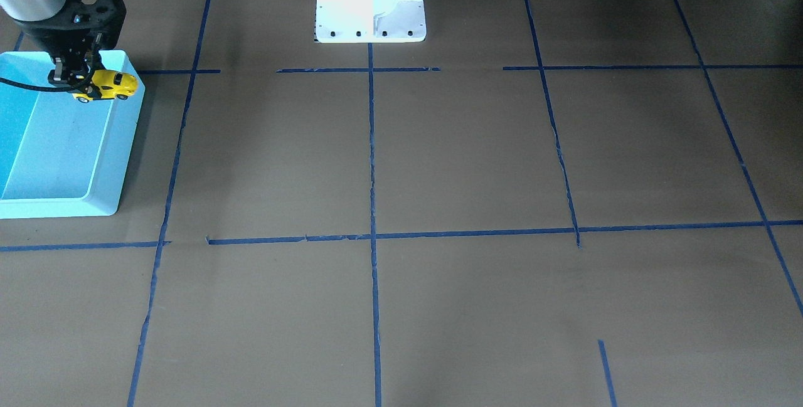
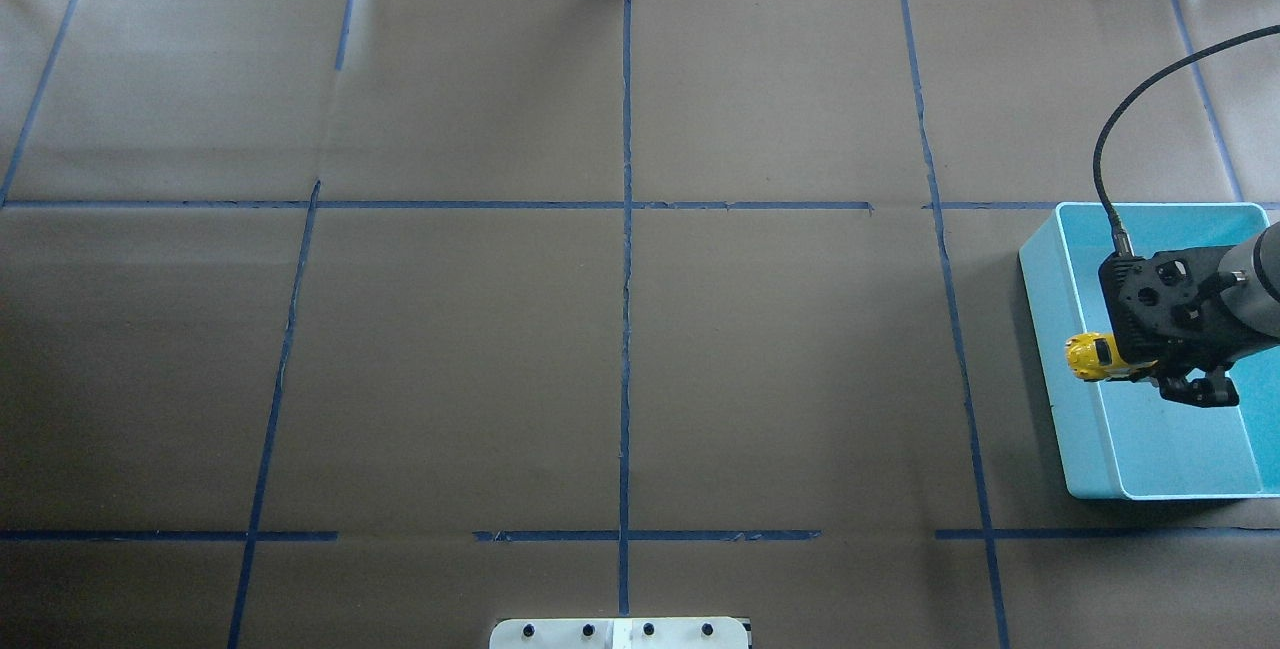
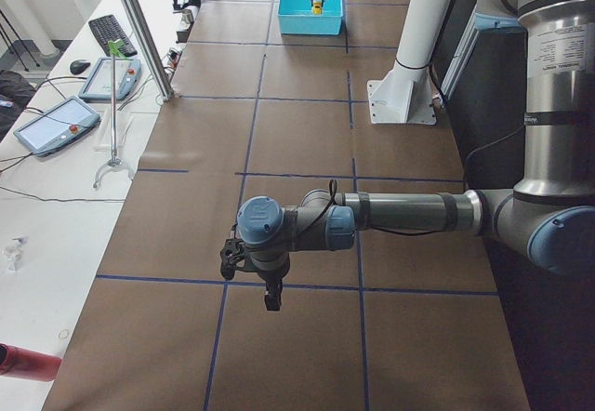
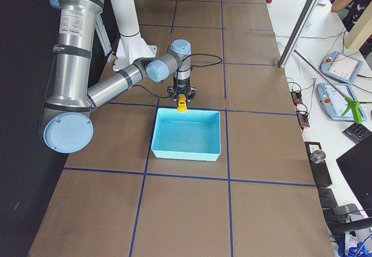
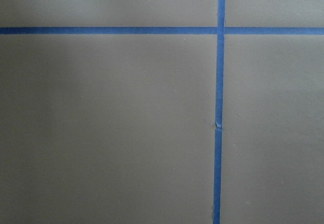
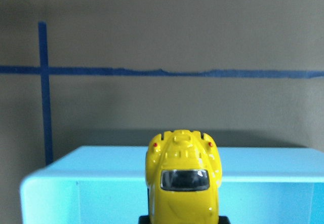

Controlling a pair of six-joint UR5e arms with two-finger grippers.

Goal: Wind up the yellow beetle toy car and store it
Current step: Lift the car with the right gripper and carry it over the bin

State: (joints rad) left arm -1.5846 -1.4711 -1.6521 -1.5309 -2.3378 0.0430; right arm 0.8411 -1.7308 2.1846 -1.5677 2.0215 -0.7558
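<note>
Hold: right gripper [image 1: 80,79] clamped on yellow beetle toy car [image 1: 111,84] | place: car aloft just inside turquoise bin [image 1: 118,143], by its wall nearest the middle of the bench [image 1: 439,162] | axis: level, nose toward that wall | left gripper [image 3: 270,290]: well apart, open | next, judged: drop straight down.

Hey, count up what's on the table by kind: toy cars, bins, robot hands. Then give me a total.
Yellow beetle toy car, glossy, with dark windows: 1
Turquoise plastic rectangular bin: 1
Black two-finger robot hands: 2, the right hand gripping the car, and the left hand above bare brown paper
Total: 4
</note>
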